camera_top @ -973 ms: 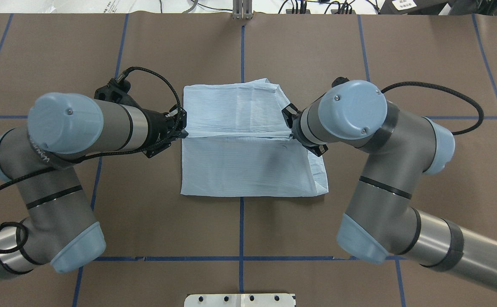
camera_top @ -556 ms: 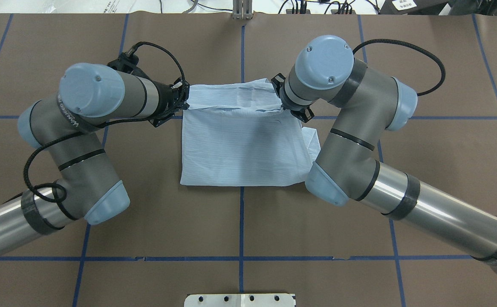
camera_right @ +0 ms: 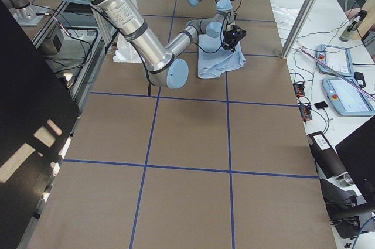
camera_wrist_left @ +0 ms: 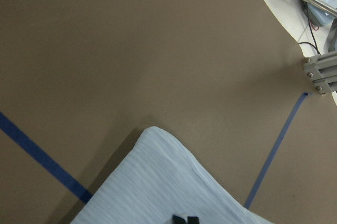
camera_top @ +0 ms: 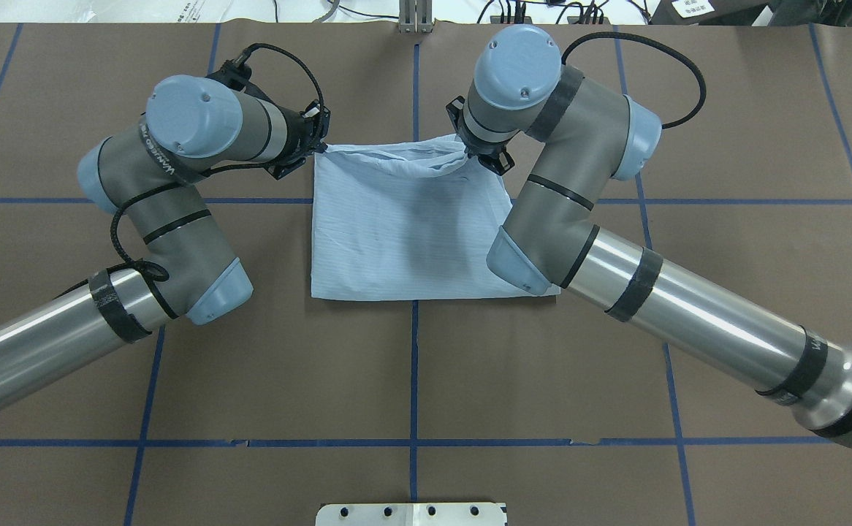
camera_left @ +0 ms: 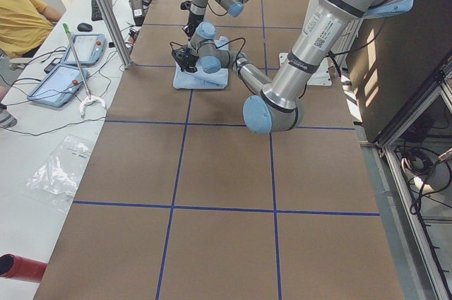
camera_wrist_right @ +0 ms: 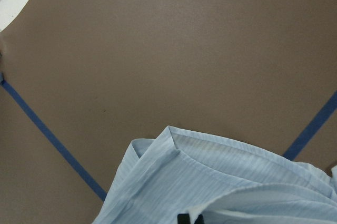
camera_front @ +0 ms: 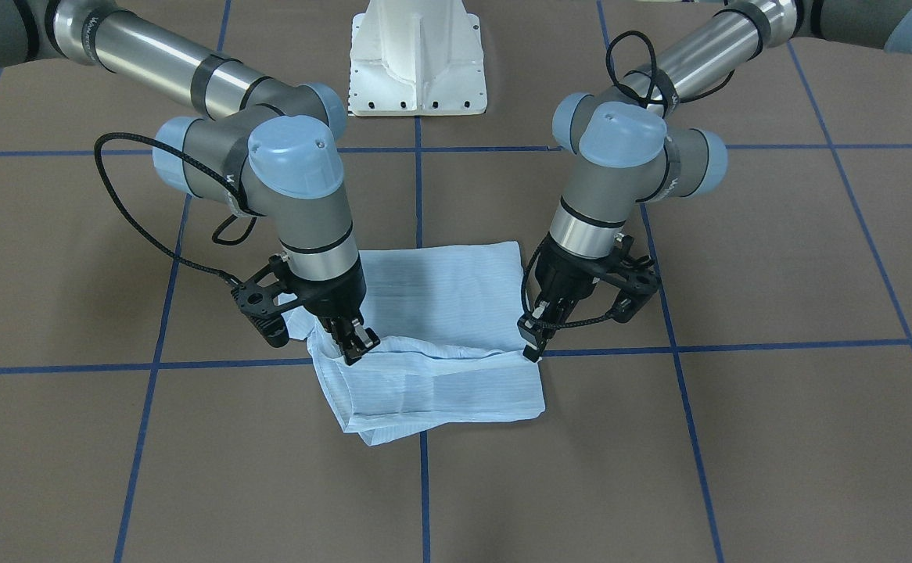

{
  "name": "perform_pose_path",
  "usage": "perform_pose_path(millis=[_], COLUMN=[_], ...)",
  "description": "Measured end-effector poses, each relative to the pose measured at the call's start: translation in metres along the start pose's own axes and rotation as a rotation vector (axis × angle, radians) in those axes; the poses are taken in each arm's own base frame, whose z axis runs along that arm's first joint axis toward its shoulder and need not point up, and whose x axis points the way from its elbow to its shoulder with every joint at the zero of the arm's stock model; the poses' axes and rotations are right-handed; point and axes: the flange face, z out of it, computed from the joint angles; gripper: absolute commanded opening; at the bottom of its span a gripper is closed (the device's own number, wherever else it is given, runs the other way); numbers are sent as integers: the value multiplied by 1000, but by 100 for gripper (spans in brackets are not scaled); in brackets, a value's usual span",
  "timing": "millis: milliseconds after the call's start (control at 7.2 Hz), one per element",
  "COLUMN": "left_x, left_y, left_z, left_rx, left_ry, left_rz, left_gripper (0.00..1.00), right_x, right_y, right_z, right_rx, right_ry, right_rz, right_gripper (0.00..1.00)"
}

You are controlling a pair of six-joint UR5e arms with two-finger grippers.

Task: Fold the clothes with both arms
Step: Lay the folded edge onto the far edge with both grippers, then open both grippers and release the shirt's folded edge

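Note:
The pale blue striped shirt (camera_top: 404, 234) lies folded into a rectangle at the middle of the brown table, also seen in the front view (camera_front: 432, 313). My left gripper (camera_top: 318, 150) is shut on the top layer's far left corner, on the right of the front view (camera_front: 532, 348). My right gripper (camera_top: 468, 155) is shut on the far right corner (camera_front: 354, 344). The held edge is lifted slightly above the shirt's far edge. Each wrist view shows blue fabric (camera_wrist_left: 168, 182) (camera_wrist_right: 221, 182) running into the black fingertips at the bottom.
The white pedestal base (camera_front: 417, 62) stands at the robot's side. An aluminium post (camera_top: 415, 18) stands at the far table edge. Blue tape lines (camera_top: 413, 380) grid the brown surface. A side desk holds control tablets (camera_left: 70, 49), with a person in yellow (camera_left: 21, 18) beside it.
Both arms have moved away from the robot, carrying the gripped shirt edge from the middle of the shirt to its far edge. The top layer now covers most of the shirt.

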Motion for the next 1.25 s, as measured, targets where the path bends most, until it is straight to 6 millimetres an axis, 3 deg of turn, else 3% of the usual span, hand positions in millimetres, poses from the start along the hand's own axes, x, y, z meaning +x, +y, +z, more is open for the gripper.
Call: perform_pose_path(millis=[278,695,1251], left_x=[3,5,4], left_y=[-14,-24,-25], left_z=[23,53,64], left_rx=[17,36,39], left_ry=[-3,-20,-29], left_rz=[7,15,37], left_gripper=[0,0,0], right_x=[-13,-16,-28], right_y=[-9,-24,-22], right_z=[22,45,56], right_rx=[6,17,23], right_ry=[-5,8,24], right_rz=[-5,-32,-52], right_gripper=[0,0,0])
